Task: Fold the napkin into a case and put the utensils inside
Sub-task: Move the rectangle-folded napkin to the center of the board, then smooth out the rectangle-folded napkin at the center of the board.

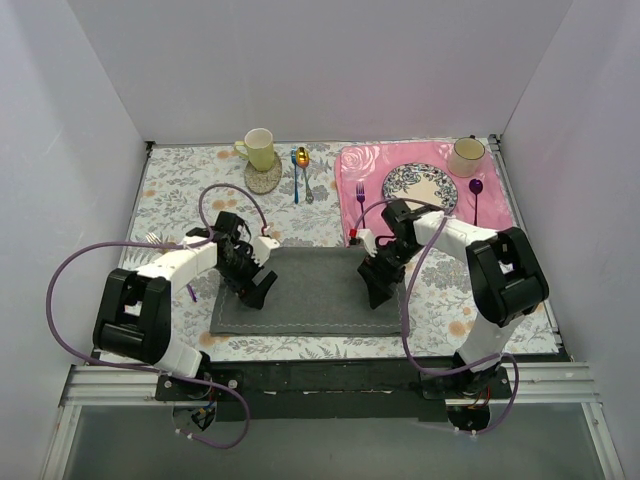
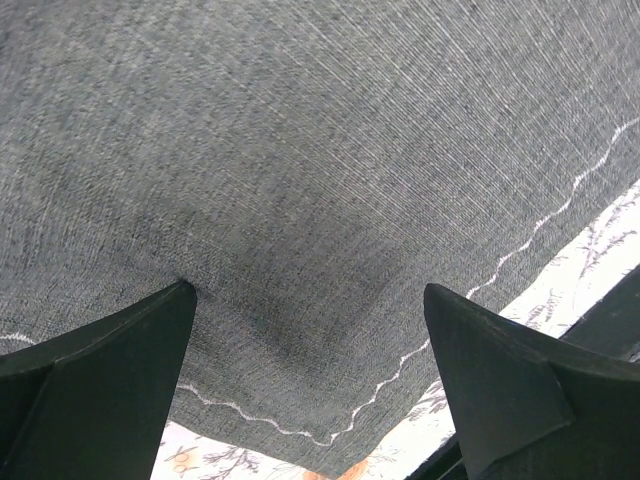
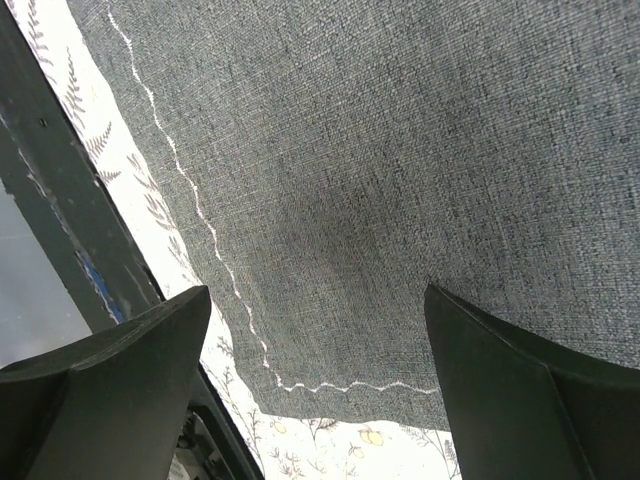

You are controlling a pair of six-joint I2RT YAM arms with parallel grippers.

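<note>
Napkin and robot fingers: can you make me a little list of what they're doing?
napkin: flat, folded in half, on flowery tablecloth
left fingers: open, above napkin's left end
right fingers: open, above napkin's right end
held: nothing
plate: on pink mat

Plain white walls point(image 1: 320, 70) enclose three sides of the floral tablecloth point(image 1: 185, 190).

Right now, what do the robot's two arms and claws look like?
The left arm and right arm match: white shells, black joint housings. The left claw and right claw are black, with two wedge-shaped fingers. Purple cables loop along each arm.
</note>
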